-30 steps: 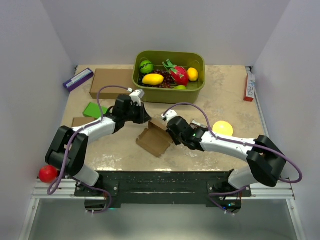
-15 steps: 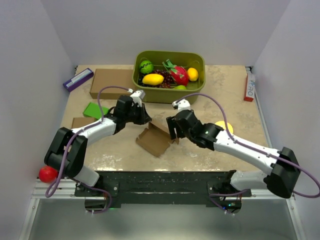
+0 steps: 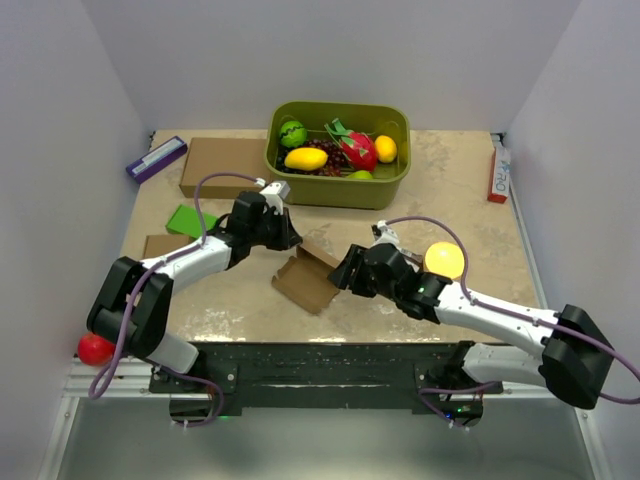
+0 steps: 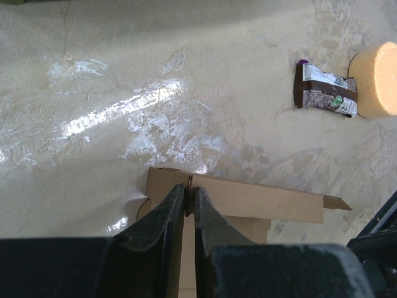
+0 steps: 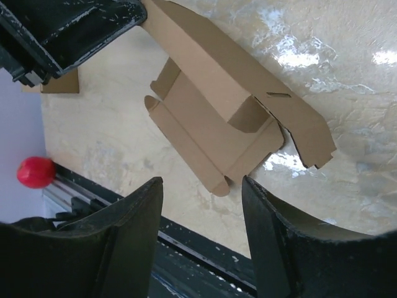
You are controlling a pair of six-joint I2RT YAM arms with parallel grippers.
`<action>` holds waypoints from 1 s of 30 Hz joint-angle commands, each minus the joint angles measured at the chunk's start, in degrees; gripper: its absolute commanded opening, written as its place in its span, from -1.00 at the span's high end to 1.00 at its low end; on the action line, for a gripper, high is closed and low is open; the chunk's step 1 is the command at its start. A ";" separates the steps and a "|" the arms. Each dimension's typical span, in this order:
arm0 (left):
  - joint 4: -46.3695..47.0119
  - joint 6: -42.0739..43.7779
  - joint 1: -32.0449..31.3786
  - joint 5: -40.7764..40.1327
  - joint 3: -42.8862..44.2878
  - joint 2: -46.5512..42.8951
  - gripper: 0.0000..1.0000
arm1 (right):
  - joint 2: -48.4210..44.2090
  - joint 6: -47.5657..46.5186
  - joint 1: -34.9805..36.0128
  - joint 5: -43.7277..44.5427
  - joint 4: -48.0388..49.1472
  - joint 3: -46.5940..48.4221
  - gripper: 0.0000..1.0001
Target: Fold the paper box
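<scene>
We see left gripper (image 4: 188,190) pinched narrow on the paper box (image 3: 308,281) top flap edge | right gripper (image 5: 201,181) spread wide, box framed between its fingers.

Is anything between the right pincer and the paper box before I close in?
Nothing visible. The right pincer hangs open facing the paper box, with an unblocked view of it. The left pincer, shut on the box's far flap, sits off to one side.
</scene>
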 commanded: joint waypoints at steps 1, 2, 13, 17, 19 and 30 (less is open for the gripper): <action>-10.43 1.81 -0.17 -2.93 -1.66 1.33 0.98 | 0.38 6.21 -0.06 2.69 7.27 0.08 -0.11; -10.43 1.81 -0.17 -2.93 -1.66 1.24 0.98 | 0.55 6.47 -0.06 3.48 7.89 -0.10 -0.06; -10.08 1.73 -0.17 -2.05 -1.66 1.24 1.00 | 5.92 7.79 -0.06 10.25 9.30 0.16 0.07; -9.99 1.73 -0.17 -1.79 -1.74 1.15 1.00 | 6.44 7.62 -0.15 11.14 9.91 -0.02 0.07; -9.82 1.64 -0.26 -1.53 -1.74 1.15 1.00 | 7.06 7.88 -0.24 11.66 10.53 -0.10 0.07; -9.73 1.55 -0.61 -1.26 -2.09 0.36 1.00 | 8.99 9.55 -1.29 13.68 15.10 -2.03 0.13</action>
